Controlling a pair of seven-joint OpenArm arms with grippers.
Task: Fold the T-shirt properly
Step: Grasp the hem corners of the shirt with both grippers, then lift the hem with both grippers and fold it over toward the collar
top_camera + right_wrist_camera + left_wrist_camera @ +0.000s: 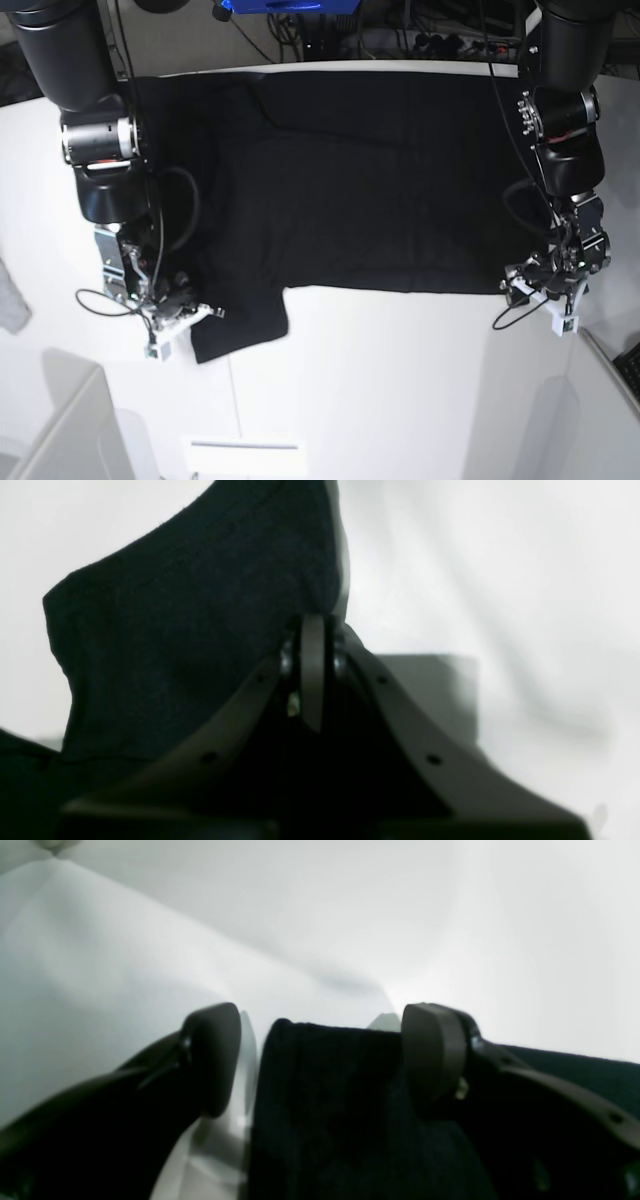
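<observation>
surface: white table [400,380] | t-shirt [360,180] spread flat

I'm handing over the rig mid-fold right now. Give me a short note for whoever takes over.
Left gripper: jaws open, a fold of the T-shirt between them, not clamped.
Right gripper: jaws shut on the shirt's edge.
The shirt lies spread, plain black side up, across the far half of the white table, one sleeve hanging nearer on the right arm's side.
Done: one lengthwise fold, it seems.
Left: sleeves and remaining folds.

The T-shirt [350,180] lies spread on the bench [400,390] toward 12 o'clock; right claw [185,310] at 8, left claw [545,290] at 4.
</observation>
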